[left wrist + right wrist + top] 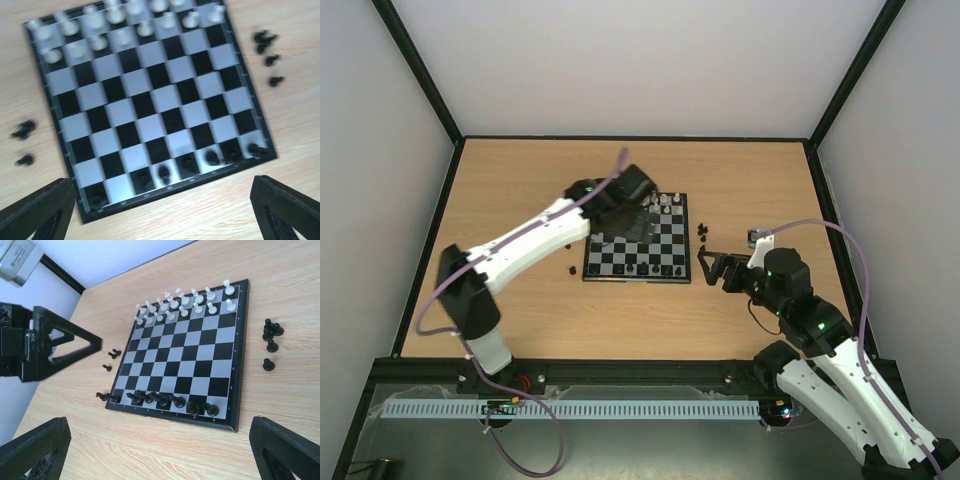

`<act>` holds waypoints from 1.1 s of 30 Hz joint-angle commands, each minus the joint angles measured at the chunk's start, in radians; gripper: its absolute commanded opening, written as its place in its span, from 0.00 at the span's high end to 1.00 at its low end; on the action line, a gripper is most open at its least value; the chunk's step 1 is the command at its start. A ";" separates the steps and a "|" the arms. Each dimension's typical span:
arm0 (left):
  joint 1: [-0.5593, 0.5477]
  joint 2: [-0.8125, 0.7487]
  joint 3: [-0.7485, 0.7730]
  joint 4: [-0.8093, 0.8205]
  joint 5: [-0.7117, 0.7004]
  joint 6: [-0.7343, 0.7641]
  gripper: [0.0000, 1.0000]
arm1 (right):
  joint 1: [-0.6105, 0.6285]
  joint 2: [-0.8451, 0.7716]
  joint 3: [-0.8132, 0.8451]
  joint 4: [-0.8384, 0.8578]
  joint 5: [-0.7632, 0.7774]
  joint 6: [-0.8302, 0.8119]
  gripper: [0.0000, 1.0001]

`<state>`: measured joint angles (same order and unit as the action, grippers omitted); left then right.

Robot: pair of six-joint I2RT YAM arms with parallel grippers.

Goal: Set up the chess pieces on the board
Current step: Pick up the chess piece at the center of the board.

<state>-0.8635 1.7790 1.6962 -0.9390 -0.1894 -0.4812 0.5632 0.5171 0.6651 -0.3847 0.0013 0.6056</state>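
Two arms rise from the near edge of the table (520, 180). The right arm is folded low and points left. Its right gripper (159, 422) sits just beside the board's near right corner, fingers spread wide with nothing between them.

The board (185, 355) lies mid-table, slightly skewed. Several of the chess pieces (160, 400) stand along its nearest row. More lie loose on the wood off its right side and off its left.

The left arm stretches forward and rightward in one long reach. Its left gripper (160, 182) hangs above the far left part of the board, jaws wide and empty. White pieces (185, 302) fill the two farthest rows.

From above, the left gripper covers the far left squares and some white pieces. The left wrist view is blurred, so the dark figures there are smeared blobs. Both wrist views cut the fingers off at the lower corners.
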 commanded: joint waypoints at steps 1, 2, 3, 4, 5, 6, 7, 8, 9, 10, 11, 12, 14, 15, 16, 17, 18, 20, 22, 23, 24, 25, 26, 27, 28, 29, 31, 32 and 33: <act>0.084 -0.187 -0.237 0.133 0.005 -0.057 0.01 | 0.004 -0.017 0.018 -0.022 -0.003 -0.008 0.01; 0.104 -0.233 -0.288 0.162 0.021 -0.066 0.01 | 0.005 -0.012 0.017 -0.021 -0.002 -0.008 0.01; 0.122 -0.288 -0.343 0.188 0.038 -0.076 0.00 | 0.004 -0.008 0.017 -0.021 0.000 -0.007 0.01; 0.138 -0.332 -0.396 0.218 0.055 -0.084 0.01 | 0.004 0.000 0.017 -0.021 0.004 -0.008 0.01; 0.152 -0.369 -0.443 0.246 0.070 -0.092 0.01 | 0.004 0.009 0.017 -0.020 0.006 -0.009 0.01; 0.165 -0.406 -0.488 0.271 0.082 -0.100 0.01 | 0.004 0.021 0.017 -0.019 0.011 -0.009 0.01; 0.172 -0.441 -0.524 0.295 0.085 -0.110 0.01 | 0.004 0.032 0.018 -0.018 0.018 -0.009 0.01; 0.174 -0.470 -0.557 0.312 0.084 -0.116 0.01 | 0.004 0.044 0.022 -0.017 0.025 -0.009 0.01; 0.175 -0.499 -0.581 0.331 0.076 -0.123 0.01 | 0.004 0.059 0.025 -0.016 0.035 -0.008 0.01; 0.175 -0.527 -0.607 0.347 0.062 -0.129 0.01 | 0.004 0.076 0.028 -0.017 0.047 -0.008 0.01; 0.175 -0.555 -0.628 0.361 0.041 -0.136 0.01 | 0.004 0.093 0.033 -0.014 0.060 -0.009 0.01; 0.175 -0.585 -0.647 0.377 0.012 -0.144 0.00 | 0.004 0.115 0.039 -0.012 0.081 -0.009 0.01; 0.175 -0.644 -0.692 0.417 -0.045 -0.152 0.01 | 0.004 0.163 0.054 -0.003 0.130 -0.009 0.01; 0.175 -0.667 -0.708 0.436 -0.076 -0.158 0.01 | 0.004 0.191 0.060 0.006 0.150 -0.009 0.01; 0.175 -0.690 -0.724 0.450 -0.100 -0.161 0.01 | 0.004 0.221 0.067 0.014 0.167 -0.008 0.01; 0.175 -0.709 -0.737 0.468 -0.115 -0.158 0.00 | 0.004 0.255 0.073 0.024 0.183 -0.006 0.01; 0.178 -0.722 -0.749 0.481 -0.125 -0.151 0.01 | 0.004 0.292 0.080 0.032 0.193 -0.006 0.01; 0.188 -0.729 -0.755 0.482 -0.138 -0.134 0.01 | 0.004 0.365 0.094 0.057 0.199 -0.008 0.09; 0.201 -0.728 -0.765 0.486 -0.138 -0.119 0.01 | 0.004 0.442 0.112 0.067 0.229 -0.014 0.19; 0.207 -0.727 -0.774 0.486 -0.137 -0.114 0.01 | 0.004 0.482 0.126 0.065 0.254 -0.018 0.27; 0.211 -0.732 -0.784 0.490 -0.134 -0.118 0.01 | 0.003 0.521 0.142 0.060 0.280 -0.023 0.35; 0.217 -0.741 -0.805 0.509 -0.113 -0.121 0.01 | 0.002 0.560 0.159 0.056 0.304 -0.028 0.40; 0.226 -0.748 -0.819 0.527 -0.083 -0.122 0.01 | -0.001 0.597 0.176 0.054 0.316 -0.032 0.44; 0.237 -0.757 -0.829 0.539 -0.059 -0.128 0.00 | -0.007 0.648 0.196 0.054 0.321 -0.035 0.48; 0.240 -0.769 -0.847 0.556 -0.050 -0.134 0.00 | -0.016 0.688 0.210 0.053 0.317 -0.039 0.49; 0.241 -0.780 -0.872 0.583 -0.036 -0.141 0.01 | -0.024 0.722 0.225 0.053 0.308 -0.042 0.50; 0.242 -0.786 -0.901 0.615 -0.003 -0.146 0.00 | -0.051 0.790 0.244 0.059 0.286 -0.048 0.50; 0.244 -0.782 -0.909 0.616 0.000 -0.148 0.01 | -0.065 0.820 0.251 0.064 0.273 -0.050 0.50; 0.244 -0.779 -0.920 0.623 0.003 -0.147 0.00 | -0.081 0.848 0.259 0.069 0.259 -0.052 0.50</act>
<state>-0.6266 1.0130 0.8104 -0.3927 -0.2321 -0.6155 0.5297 1.2789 0.8803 -0.3157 0.2615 0.5735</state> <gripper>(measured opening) 0.994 0.501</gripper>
